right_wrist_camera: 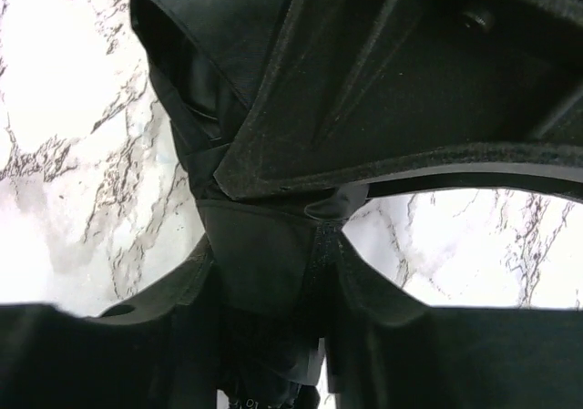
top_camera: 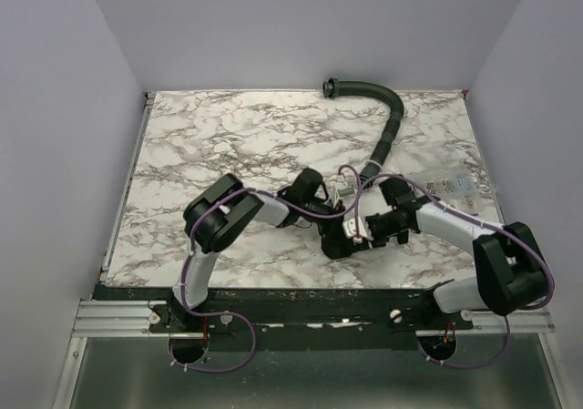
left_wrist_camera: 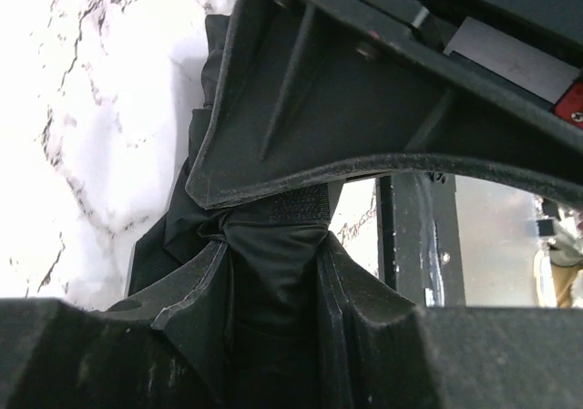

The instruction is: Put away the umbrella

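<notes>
The umbrella [top_camera: 340,241] is a short black fabric bundle held just above the marble table, near its front middle. My left gripper [top_camera: 330,218] comes in from the left and is shut on it. In the left wrist view the black fabric [left_wrist_camera: 273,263] fills the gap between my fingers [left_wrist_camera: 196,291], with a velcro strap [left_wrist_camera: 301,207] just beyond them. My right gripper [top_camera: 357,232] comes in from the right and is shut on the same bundle. In the right wrist view folded fabric [right_wrist_camera: 260,254] is pinched between the fingers [right_wrist_camera: 383,291]. Each wrist view shows the other gripper close above.
A curved black corrugated hose [top_camera: 387,127] lies at the back right, ending near the two wrists. A clear plastic sleeve [top_camera: 455,187] lies at the right edge. Grey walls enclose the table on three sides. The dark front rail [top_camera: 301,301] runs below the grippers.
</notes>
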